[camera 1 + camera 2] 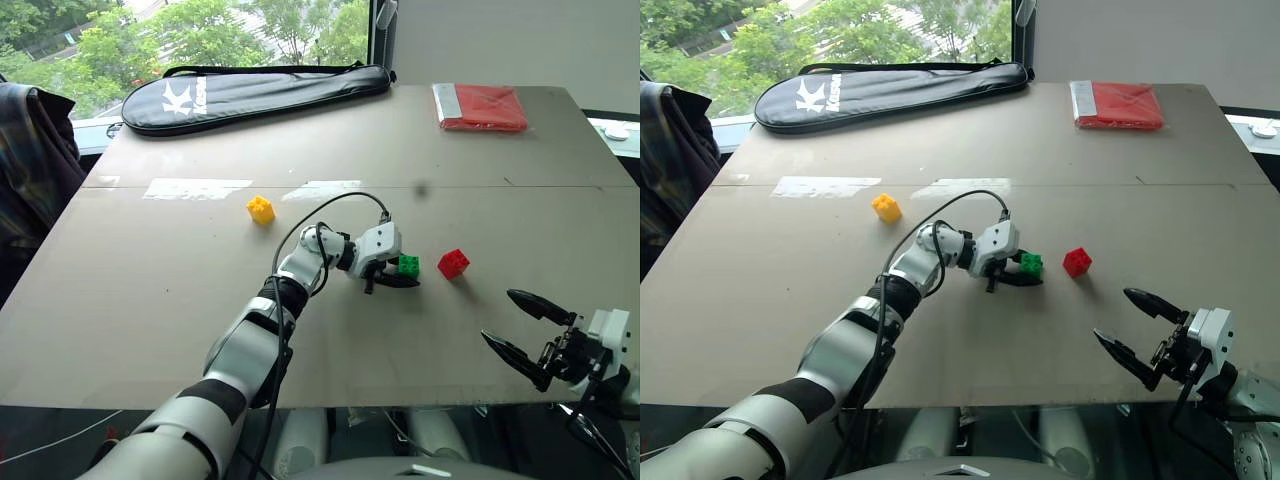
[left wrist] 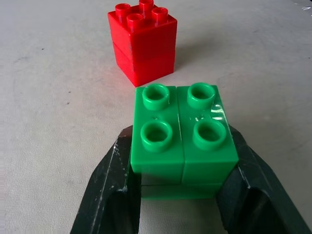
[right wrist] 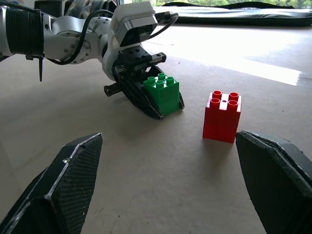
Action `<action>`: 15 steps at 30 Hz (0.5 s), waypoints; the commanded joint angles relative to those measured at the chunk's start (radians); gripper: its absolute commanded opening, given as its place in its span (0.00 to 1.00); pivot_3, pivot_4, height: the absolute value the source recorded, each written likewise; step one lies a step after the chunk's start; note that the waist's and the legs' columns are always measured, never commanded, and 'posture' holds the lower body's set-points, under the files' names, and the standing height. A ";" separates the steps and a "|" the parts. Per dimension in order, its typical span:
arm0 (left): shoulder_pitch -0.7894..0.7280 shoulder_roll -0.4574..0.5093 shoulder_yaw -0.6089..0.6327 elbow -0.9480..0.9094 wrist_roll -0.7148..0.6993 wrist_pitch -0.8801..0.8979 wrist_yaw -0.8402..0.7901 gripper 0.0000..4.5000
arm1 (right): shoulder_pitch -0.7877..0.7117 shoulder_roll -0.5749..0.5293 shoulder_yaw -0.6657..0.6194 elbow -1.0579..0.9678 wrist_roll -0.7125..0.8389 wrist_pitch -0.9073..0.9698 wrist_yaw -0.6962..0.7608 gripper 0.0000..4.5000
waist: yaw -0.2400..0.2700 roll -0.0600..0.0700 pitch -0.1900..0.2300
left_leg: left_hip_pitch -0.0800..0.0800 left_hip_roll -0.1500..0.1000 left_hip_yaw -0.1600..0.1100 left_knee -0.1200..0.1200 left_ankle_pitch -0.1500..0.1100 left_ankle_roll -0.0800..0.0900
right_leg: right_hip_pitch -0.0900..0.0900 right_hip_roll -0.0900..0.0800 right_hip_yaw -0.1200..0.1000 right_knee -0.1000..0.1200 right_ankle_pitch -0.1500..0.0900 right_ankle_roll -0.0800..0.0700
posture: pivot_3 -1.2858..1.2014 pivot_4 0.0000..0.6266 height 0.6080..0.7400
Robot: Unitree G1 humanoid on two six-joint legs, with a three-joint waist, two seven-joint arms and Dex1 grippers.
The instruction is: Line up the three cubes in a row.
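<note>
- Three small studded plastic cubes sit on the grey table (image 1: 180,300); the red studded cube (image 1: 453,263) serves as landmark.
- Left gripper (image 1: 399,280) has its black fingers clamped on the green studded cube (image 1: 408,265), just left of the red one, a small gap between.
- Yellow studded cube (image 1: 261,209) lies well left of red and farther back, off that line.
- Right gripper (image 1: 518,333) hangs wide open, empty, nearer than red.

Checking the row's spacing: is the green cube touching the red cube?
No: in the left wrist view bare table shows between the green cube, clamped by the left gripper, and the red cube.
</note>
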 commanded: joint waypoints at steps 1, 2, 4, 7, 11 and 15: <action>-0.017 0.005 0.018 0.033 0.009 -0.002 0.007 0.57 | 0.001 0.005 0.001 -0.014 0.004 -0.020 0.001 1.00 | 0.000 0.000 0.000 | 0.000 0.000 0.000 0.000 0.000 0.000 | 0.000 0.000 0.000 0.000 0.000 0.000 | 0.52 0.24 0.76; -0.017 0.006 0.019 0.035 0.011 -0.007 0.002 0.67 | 0.001 0.007 0.003 -0.015 0.005 -0.020 0.003 1.00 | 0.000 0.000 0.000 | 0.000 0.000 0.000 0.000 0.000 0.000 | 0.000 0.000 0.000 0.000 0.000 0.000 | 0.52 0.24 0.76; -0.018 0.006 0.023 0.040 0.012 -0.014 -0.002 0.86 | 0.001 0.007 0.006 -0.016 0.006 -0.020 0.004 1.00 | 0.000 0.000 0.000 | 0.000 0.000 0.000 0.000 0.000 0.000 | 0.000 0.000 0.000 0.000 0.000 0.000 | 0.52 0.24 0.76; -0.022 0.011 0.027 0.051 0.020 -0.034 0.007 0.99 | -0.009 0.004 0.012 -0.014 0.004 -0.018 0.000 1.00 | 0.000 0.000 0.000 | 0.000 0.000 0.000 0.000 0.000 0.000 | 0.000 0.000 0.000 0.000 0.000 0.000 | 0.52 0.24 0.76; -0.021 0.031 0.046 0.032 0.017 -0.054 0.026 0.99 | -0.019 0.001 0.015 -0.013 -0.001 -0.013 -0.004 1.00 | -0.001 0.000 0.000 | 0.000 0.000 0.000 0.000 0.000 0.000 | 0.000 0.000 0.000 0.000 0.000 0.000 | 0.52 0.24 0.76; 0.015 0.083 0.065 -0.084 -0.015 -0.035 -0.004 0.99 | -0.028 0.007 0.021 -0.016 -0.018 -0.001 -0.036 1.00 | -0.006 0.000 0.000 | 0.000 0.001 -0.001 0.000 0.000 0.000 | 0.000 0.001 0.000 0.000 0.000 0.000 | 0.52 0.24 0.76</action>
